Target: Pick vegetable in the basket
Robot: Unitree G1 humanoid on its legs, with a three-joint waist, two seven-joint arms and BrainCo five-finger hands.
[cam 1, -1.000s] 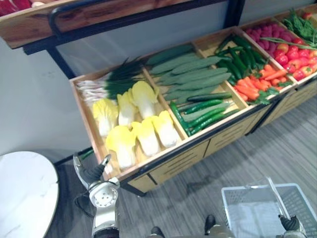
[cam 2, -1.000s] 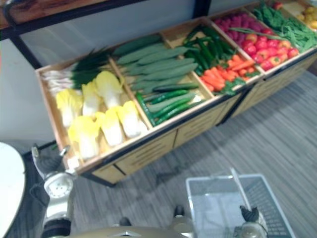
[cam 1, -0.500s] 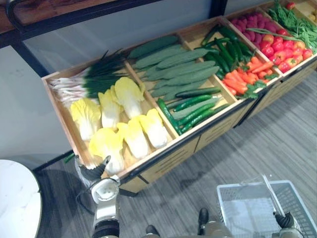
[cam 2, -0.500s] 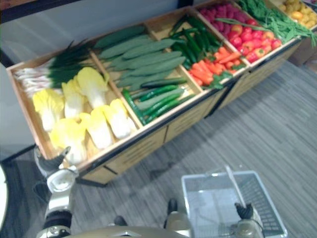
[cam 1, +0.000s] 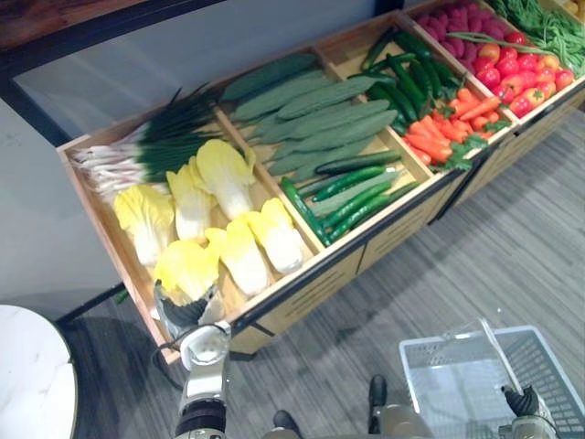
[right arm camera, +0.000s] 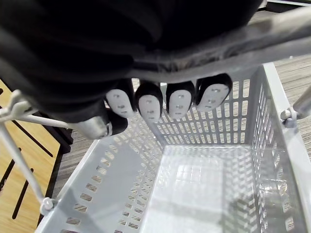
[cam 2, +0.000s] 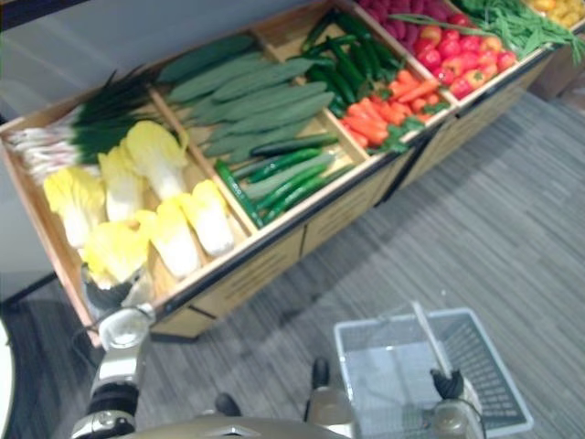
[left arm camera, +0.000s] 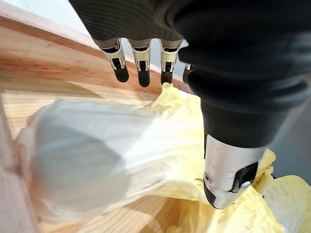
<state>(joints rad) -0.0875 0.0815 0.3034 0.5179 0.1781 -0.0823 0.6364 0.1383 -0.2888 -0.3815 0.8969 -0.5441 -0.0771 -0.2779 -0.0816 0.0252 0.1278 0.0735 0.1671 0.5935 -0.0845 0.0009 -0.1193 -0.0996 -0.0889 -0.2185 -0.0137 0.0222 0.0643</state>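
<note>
Several yellow-white napa cabbages lie in the left compartment of the wooden display stand [cam 1: 315, 271]. My left hand [cam 1: 189, 309] reaches over the stand's front corner onto the nearest cabbage [cam 1: 183, 267]. In the left wrist view its fingers [left arm camera: 142, 60] are straight above that cabbage [left arm camera: 97, 155] and the thumb [left arm camera: 228, 179] rests by its leaves; the hand is open. My right hand [cam 1: 522, 401] hangs at the lower right, its fingers [right arm camera: 165, 99] curled round the handle [cam 1: 494, 352] of a white plastic basket [cam 1: 430, 343] that holds nothing.
Green onions [cam 1: 146, 146] lie behind the cabbages. Further right are long cucumbers [cam 1: 311, 114], dark green cucumbers [cam 1: 411, 73], carrots [cam 1: 448, 128] and red vegetables [cam 1: 521, 78]. A white round table [cam 1: 32, 384] stands at the lower left. Grey floor lies between stand and basket.
The camera has shifted. My left hand has moved down and across from the stand's front edge into the cabbage compartment, over the nearest cabbage. The right hand keeps its hold on the basket handle.
</note>
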